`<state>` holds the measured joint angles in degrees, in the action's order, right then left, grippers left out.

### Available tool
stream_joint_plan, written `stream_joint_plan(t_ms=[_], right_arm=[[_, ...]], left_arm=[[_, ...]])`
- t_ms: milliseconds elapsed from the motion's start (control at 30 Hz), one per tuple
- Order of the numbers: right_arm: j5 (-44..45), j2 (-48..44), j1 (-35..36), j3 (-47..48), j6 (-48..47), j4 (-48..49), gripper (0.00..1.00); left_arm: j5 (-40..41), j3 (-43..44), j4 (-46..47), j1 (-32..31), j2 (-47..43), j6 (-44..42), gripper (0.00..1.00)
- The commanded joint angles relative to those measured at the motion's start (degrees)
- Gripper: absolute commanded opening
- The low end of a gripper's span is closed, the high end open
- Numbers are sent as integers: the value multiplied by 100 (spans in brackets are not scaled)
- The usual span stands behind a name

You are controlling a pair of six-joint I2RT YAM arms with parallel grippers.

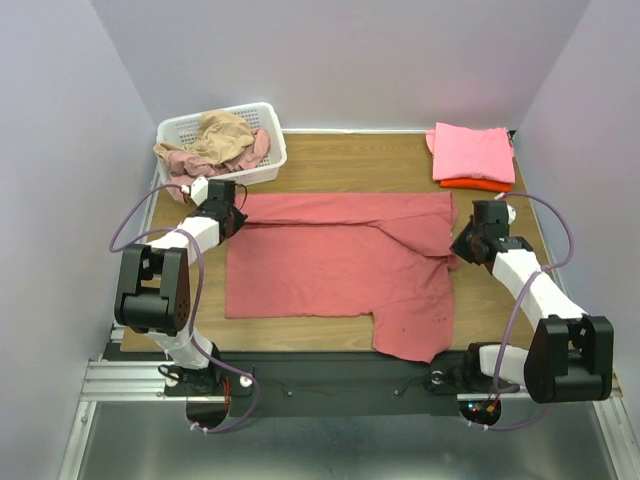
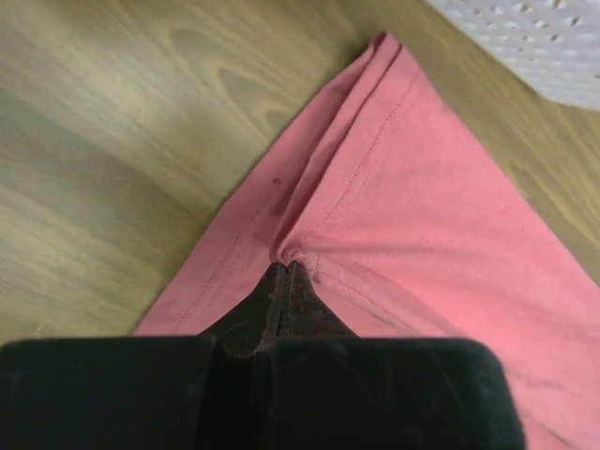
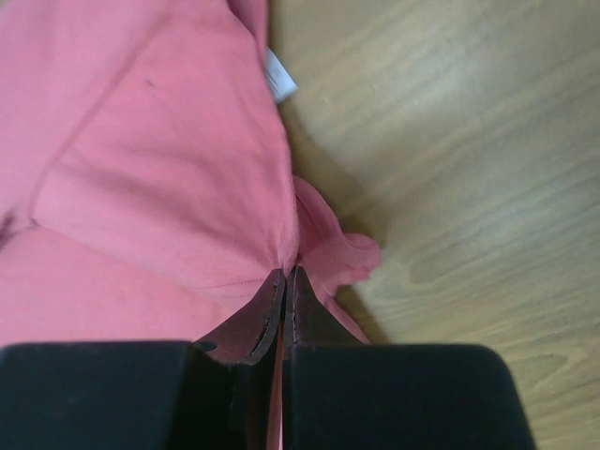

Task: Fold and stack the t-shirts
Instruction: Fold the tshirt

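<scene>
A dusty red t-shirt (image 1: 340, 270) lies partly folded across the middle of the wooden tabletop (image 1: 340, 160), one near corner lapping over the front edge. The left pincer (image 2: 284, 274) is pressed together on its far-left edge. The right pincer (image 3: 286, 278) pinches its right edge near a white label (image 3: 278, 75). At far right, a folded bright pink shirt (image 1: 472, 150) hides most of an orange-red shirt (image 1: 476, 184). A tan shirt (image 1: 222, 133) and a pale rose shirt (image 1: 258, 148) lie crumpled in a white basket (image 1: 258, 173). Pale lilac walls (image 1: 340, 60) surround the scene.
</scene>
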<state>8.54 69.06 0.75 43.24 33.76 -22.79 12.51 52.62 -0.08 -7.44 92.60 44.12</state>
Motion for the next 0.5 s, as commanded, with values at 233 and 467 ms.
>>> stream_joint_plan(t_ms=[233, 467], right_arm=[[272, -68, -23, -290, 61, -314, 28], [26, -559, -23, 114, -141, -578, 85]], left_arm=[[341, -6, -581, 24, -215, 89, 27], [787, -15, -1081, 24, -1278, 176, 72]])
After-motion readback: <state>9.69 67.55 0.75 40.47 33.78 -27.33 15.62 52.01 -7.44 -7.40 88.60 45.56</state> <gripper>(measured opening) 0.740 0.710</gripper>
